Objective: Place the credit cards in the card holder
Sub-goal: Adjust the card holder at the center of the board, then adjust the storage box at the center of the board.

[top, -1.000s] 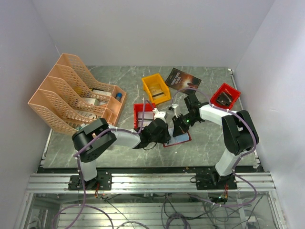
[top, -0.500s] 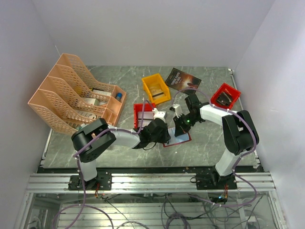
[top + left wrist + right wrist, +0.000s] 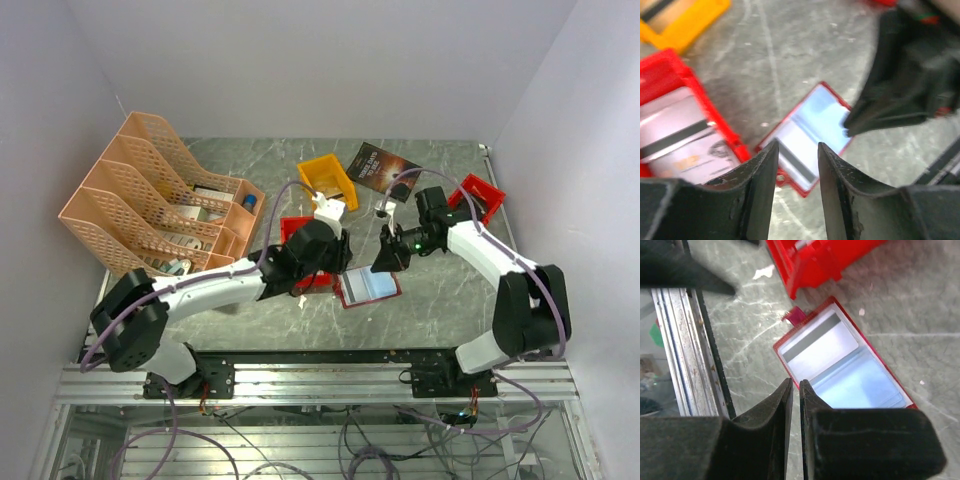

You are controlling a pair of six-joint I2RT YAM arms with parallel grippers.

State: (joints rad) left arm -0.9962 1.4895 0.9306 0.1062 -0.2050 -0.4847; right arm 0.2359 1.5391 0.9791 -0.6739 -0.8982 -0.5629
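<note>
The card holder (image 3: pixel 368 287) lay open and flat on the tabletop (image 3: pixel 200 300) between the two hands, pale bluish pockets facing up and its snap tab (image 3: pixel 792 316) sticking out at one corner. One whitish credit card (image 3: pixel 820 345) with a grey stripe sat in one half of it. The other half showed only the bluish lining.

Just beside the holder stood a red bin (image 3: pixel 670 75), partly covered by the left arm in the overhead view. More credit cards (image 3: pixel 680 140) lay in it, pale with a dark stripe and some blurred print. A yellow bin (image 3: pixel 328 180) stood farther back, with something tan in it that was too blurred to name. A second red bin (image 3: pixel 482 195) sat at the right, half hidden behind the right arm, so its contents could not be made out. The peach file rack (image 3: pixel 150 200) at the left held whitish items and a blue thing in its front compartments. A dark booklet (image 3: pixel 385 165) lay flat near the back.

The left hand (image 3: pixel 796 150) hovered above the holder's edge, fingers moderately apart with nothing between them. The right hand (image 3: pixel 796 390) hung over the holder too, its fingers parted by only a thin slit and empty.
</note>
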